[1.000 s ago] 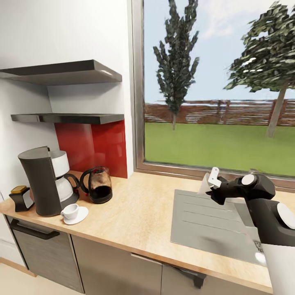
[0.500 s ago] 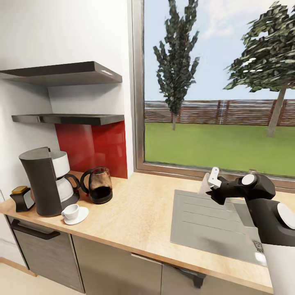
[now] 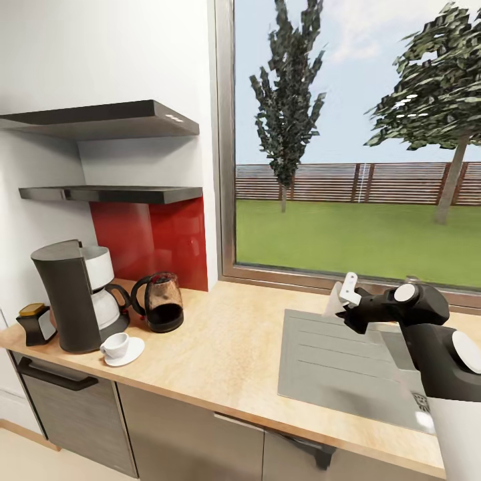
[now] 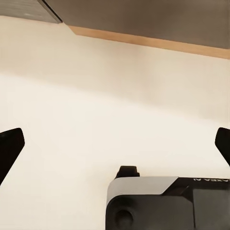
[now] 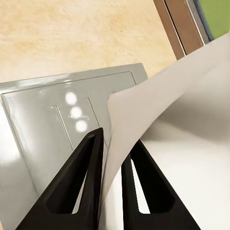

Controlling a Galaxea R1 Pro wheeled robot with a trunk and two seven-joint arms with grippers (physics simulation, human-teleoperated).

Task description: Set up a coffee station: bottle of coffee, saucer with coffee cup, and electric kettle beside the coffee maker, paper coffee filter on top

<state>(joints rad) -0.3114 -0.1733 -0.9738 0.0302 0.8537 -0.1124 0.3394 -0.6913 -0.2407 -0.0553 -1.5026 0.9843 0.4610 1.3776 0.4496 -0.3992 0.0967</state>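
Observation:
The dark coffee maker (image 3: 70,297) stands on the wooden countertop (image 3: 227,347) at the far left. A white coffee cup (image 3: 115,344) sits on its saucer (image 3: 135,349) just in front of the coffee maker. The black electric kettle (image 3: 160,302) stands right beside it. A small dark bottle of coffee (image 3: 37,323) with a yellow lid is on the coffee maker's other side. My right gripper (image 3: 341,300) (image 5: 116,139) hovers over the sink, shut on a white paper coffee filter (image 5: 182,124). My left gripper (image 4: 117,143) is open and empty above pale floor.
A grey sink (image 3: 334,361) is set into the counter at the right. Two dark shelves (image 3: 113,194) hang above the coffee maker with a red backsplash below them. A large window (image 3: 354,167) runs behind the counter. Cabinet fronts (image 3: 73,407) lie below.
The head view has shifted by a few pixels. The arms and the things on the counter have not moved.

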